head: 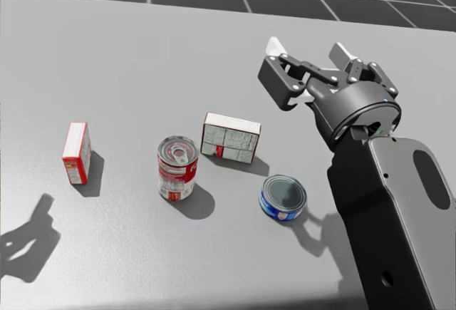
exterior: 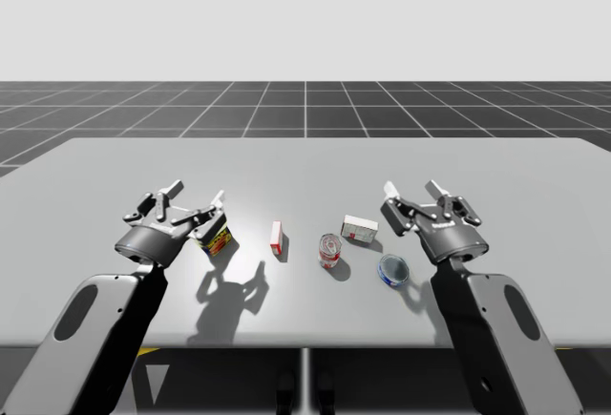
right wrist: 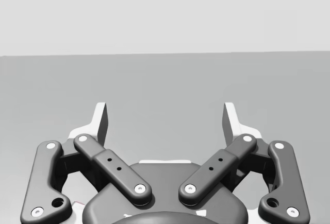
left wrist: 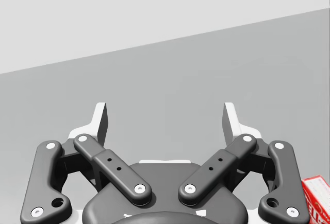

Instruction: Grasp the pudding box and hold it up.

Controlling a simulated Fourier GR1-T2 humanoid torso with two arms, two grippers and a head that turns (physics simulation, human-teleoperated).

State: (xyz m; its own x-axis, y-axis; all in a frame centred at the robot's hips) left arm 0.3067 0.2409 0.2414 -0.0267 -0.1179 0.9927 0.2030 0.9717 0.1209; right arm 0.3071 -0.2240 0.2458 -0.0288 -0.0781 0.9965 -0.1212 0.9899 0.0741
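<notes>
White box [head: 229,137] near my spread right jaws

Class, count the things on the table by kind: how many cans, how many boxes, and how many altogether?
Cans: 3 (red can, flat blue can, dark can)
Boxes: 2 (red box, white box)
Total: 5

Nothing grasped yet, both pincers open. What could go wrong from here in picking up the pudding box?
Two boxes are out: a slim red box standing alone and a wider pale box. A pincer could take the wrong one.
The pale box has a red-and-white can and a flat blue can close by; my right pincer may knock them reaching in.
My left pincer sits beside a multicoloured can; swinging toward the red box could tip it.
</notes>
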